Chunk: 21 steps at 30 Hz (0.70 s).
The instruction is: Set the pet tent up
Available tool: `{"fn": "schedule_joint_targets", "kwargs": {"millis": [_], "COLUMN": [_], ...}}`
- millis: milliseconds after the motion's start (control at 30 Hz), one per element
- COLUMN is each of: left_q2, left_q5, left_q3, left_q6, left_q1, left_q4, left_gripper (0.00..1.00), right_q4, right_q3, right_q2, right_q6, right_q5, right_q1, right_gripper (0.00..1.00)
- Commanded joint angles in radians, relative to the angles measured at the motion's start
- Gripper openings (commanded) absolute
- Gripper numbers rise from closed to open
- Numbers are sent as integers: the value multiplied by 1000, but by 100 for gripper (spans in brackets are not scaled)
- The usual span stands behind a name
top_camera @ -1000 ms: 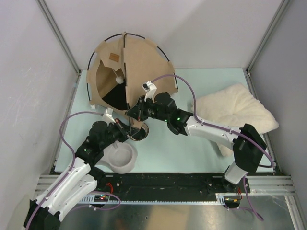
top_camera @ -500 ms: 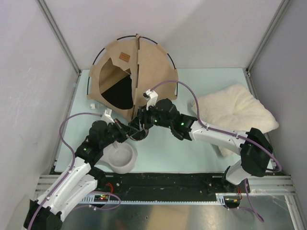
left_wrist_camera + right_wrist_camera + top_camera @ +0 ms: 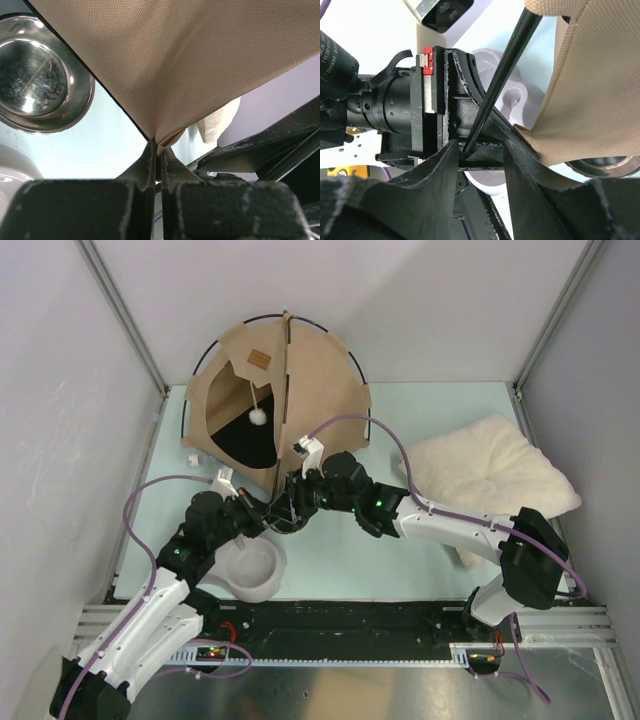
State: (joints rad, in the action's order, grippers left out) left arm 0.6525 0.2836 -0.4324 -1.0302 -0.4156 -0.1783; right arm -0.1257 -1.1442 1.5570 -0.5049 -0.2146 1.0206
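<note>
Pet tent (image 3: 310,390) upright, tan, apparently domed

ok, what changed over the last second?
The pet tent swung rightwards, and the pompom now hangs in its doorway. The right claw edged toward the front, open around a pole end. It let go of the tent; the left claw stays shut on the tent's corner. The pillow and bowl are unmoved.
</note>
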Motion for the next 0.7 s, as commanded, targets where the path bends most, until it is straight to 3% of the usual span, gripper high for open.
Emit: {"fn": "schedule_joint_targets", "kwargs": {"millis": [0, 133, 233, 300, 367, 433, 667], "left_q2": [-10, -10, -9, -9, -10, -10, -42], "left_q5": [73, 76, 76, 76, 74, 71, 51], "left_q3": [-3, 4, 9, 10, 10, 12, 51], "left_q6": [-14, -13, -13, -11, -6, 7, 103], "left_q1": [-1, 0, -1, -1, -1, 0, -1], "left_q4": [12, 10, 11, 11, 11, 10, 11], "left_gripper": [0, 0, 0, 0, 0, 0, 0], "right_q4": [-76, -100, -115, -116, -113, -107, -66], "right_q3": [0, 0, -1, 0, -1, -1, 4], "right_q2": [16, 33, 44, 50, 53, 50, -1], "right_q6": [-22, -40, -52, -55, -57, -59, -55], "right_q5": [-36, -45, -55, -64, -74, -73, -24], "right_q1": [-4, -8, -12, -15, -16, -18, -57], "right_gripper": [45, 45, 40, 31, 13, 3, 0]}}
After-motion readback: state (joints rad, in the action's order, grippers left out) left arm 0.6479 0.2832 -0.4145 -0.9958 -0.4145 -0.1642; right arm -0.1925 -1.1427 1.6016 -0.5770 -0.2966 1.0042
